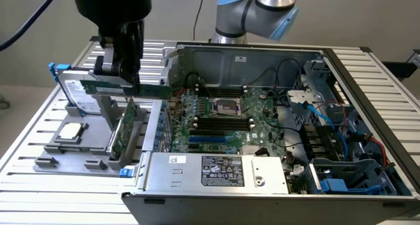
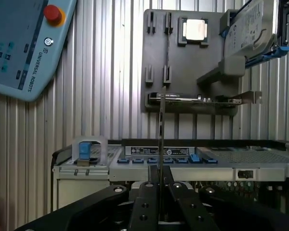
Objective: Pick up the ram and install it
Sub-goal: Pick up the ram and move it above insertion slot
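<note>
In the exterior view the black gripper [image 1: 118, 73] is clamped on the ram [image 1: 131, 90], holding the green stick level in the air above the grey holder tray [image 1: 72, 156], to the exterior view's left of the open computer case [image 1: 249, 55]. The power supply's label [image 1: 223, 170] is too fine to read, and everything stands on a ribbed metal surface [image 1: 66, 190] before a plain pale wall [image 1: 367, 14]. In the wrist view the ram runs edge-on between the closed fingers [image 2: 147, 202], and a teach pendant [image 2: 24, 48] lettered "UNIVERSAL ROBOTS", with a red button [image 2: 53, 13], lies on the surface.
</note>
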